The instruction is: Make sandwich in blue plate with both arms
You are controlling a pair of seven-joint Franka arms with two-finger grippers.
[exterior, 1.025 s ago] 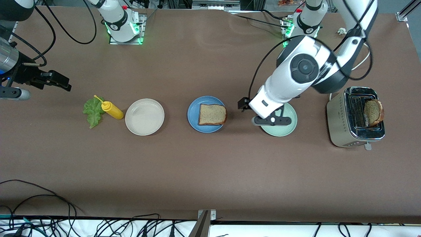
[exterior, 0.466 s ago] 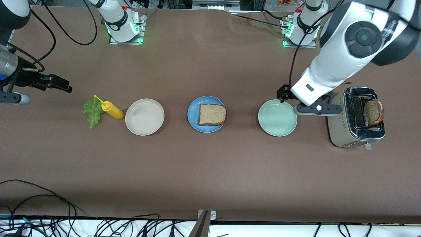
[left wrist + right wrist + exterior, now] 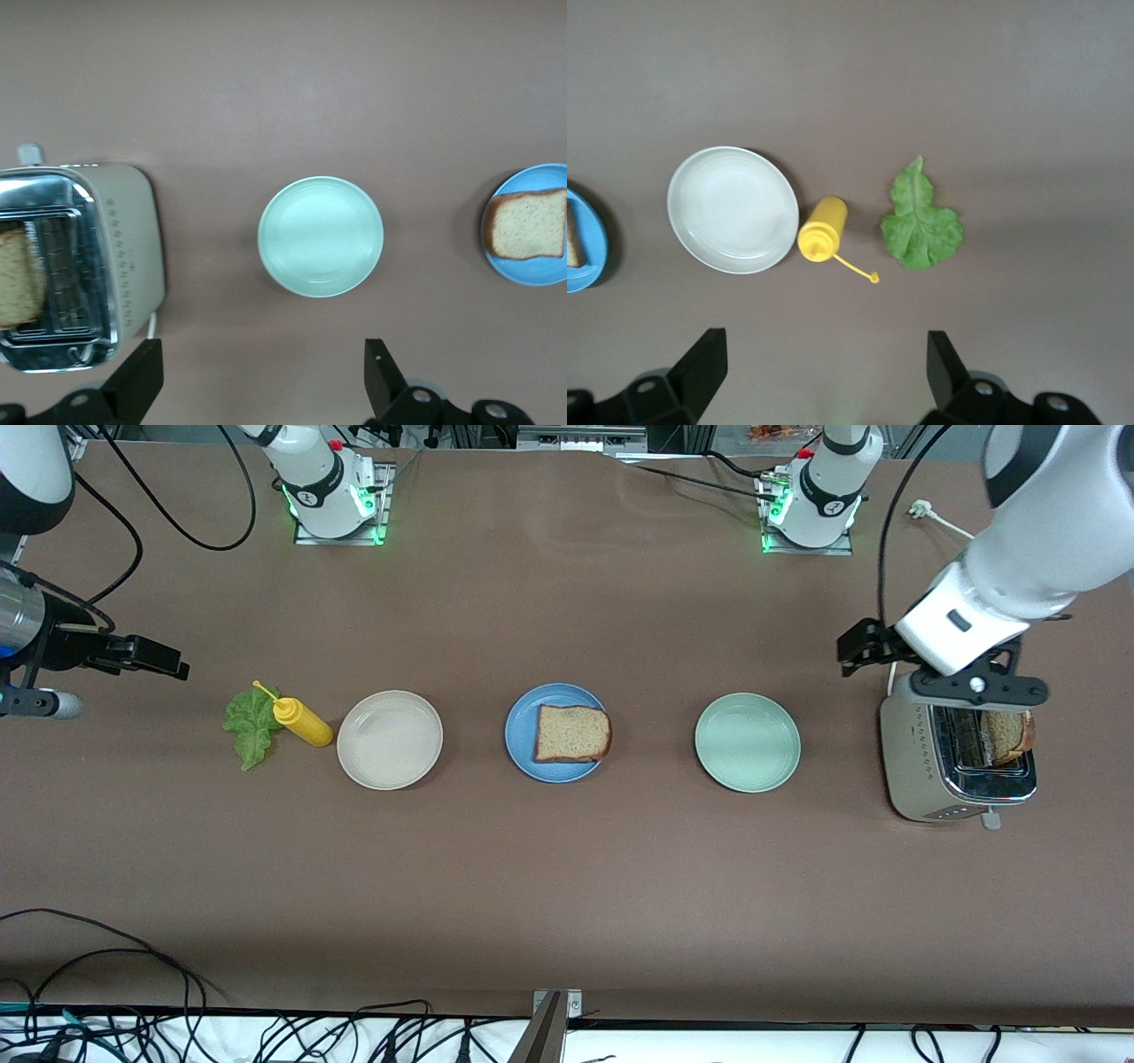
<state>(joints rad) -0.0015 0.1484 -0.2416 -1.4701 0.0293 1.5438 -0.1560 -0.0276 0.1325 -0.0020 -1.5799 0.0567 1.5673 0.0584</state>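
Note:
One slice of brown toast [image 3: 573,733] lies flat on the blue plate [image 3: 521,731], mid-table. A second slice [image 3: 1010,735] stands in a slot of the silver toaster [image 3: 921,766] at the left arm's end. A green lettuce leaf [image 3: 251,726] lies on the table toward the right arm's end. My left gripper [image 3: 973,689] hangs open and empty by the toaster; its wrist view shows the toaster [image 3: 124,257], the toast in it [image 3: 18,279] and the blue plate [image 3: 524,271]. My right gripper [image 3: 31,704] hovers open near the lettuce [image 3: 921,223], holding nothing.
A pale green plate [image 3: 747,742] sits between the blue plate and the toaster. A beige-white plate [image 3: 389,740] and a yellow squeeze bottle [image 3: 303,722] lying on its side sit between the blue plate and the lettuce. Cables trail along the table's near edge.
My left arm has swung from over the pale green plate to the toaster. My right gripper has stayed nearly in place. Both stayed open.

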